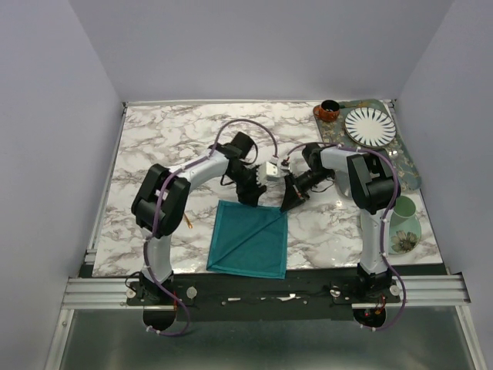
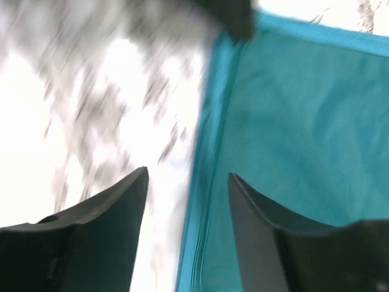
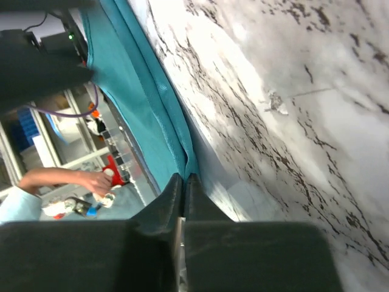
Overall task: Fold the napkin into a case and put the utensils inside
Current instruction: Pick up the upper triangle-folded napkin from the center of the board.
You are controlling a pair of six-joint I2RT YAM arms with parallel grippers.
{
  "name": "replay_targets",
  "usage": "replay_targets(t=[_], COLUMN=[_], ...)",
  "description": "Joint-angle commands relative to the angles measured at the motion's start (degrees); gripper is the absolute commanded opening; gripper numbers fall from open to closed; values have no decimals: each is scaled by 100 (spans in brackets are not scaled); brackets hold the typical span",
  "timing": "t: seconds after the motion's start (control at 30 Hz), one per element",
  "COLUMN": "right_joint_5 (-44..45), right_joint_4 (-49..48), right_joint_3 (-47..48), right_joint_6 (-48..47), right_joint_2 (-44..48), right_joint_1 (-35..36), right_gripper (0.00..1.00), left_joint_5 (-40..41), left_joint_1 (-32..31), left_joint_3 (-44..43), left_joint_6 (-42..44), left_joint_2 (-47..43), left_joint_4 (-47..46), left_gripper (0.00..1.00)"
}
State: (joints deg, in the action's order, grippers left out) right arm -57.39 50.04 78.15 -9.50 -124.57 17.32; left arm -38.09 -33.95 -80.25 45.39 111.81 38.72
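The napkin (image 1: 248,239) lies flat on the marble table (image 1: 169,139), close to the near edge and about midway between the two arm bases. It is a teal cloth. A straight crease runs across it from its far right corner toward its near left corner. In the right wrist view its edge shows more than one layer of cloth stacked together.

The right gripper (image 1: 293,202) is down at the napkin's far right corner. In the right wrist view, the right gripper (image 3: 183,182) has its fingers pressed together, with the napkin (image 3: 134,103) edge running straight in between the tips. It is pinching the cloth at that corner.

The left gripper (image 1: 250,193) is over the napkin's far edge, near the middle of that edge. The left wrist view is blurred, but the left gripper (image 2: 188,182) clearly has its fingers spread. One finger is over bare marble and the other over the napkin (image 2: 292,121), with the hemmed edge of the cloth between them. Nothing is held in it.

At the far right corner of the table is a patterned placemat (image 1: 408,173). It carries a white plate with dark stripes (image 1: 368,127) and a small brown cup (image 1: 329,110). A pale green saucer (image 1: 403,227) sits at the right edge, beside the right arm.
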Motion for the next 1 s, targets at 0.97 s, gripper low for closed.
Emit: replay_targets(t=[0.97], right_joint_5=[1880], right_joint_4=[-1321], right_joint_3=[-906], right_joint_6=[-1036], right_joint_2=[2270], right_joint_1=[1142], right_gripper=[1], left_joint_5=[-1272], left_joint_1=[1814], left_joint_3=[-148], left_joint_6=[1430], left_joint_2=[-2], left_joint_4=[1454], left_gripper=[86])
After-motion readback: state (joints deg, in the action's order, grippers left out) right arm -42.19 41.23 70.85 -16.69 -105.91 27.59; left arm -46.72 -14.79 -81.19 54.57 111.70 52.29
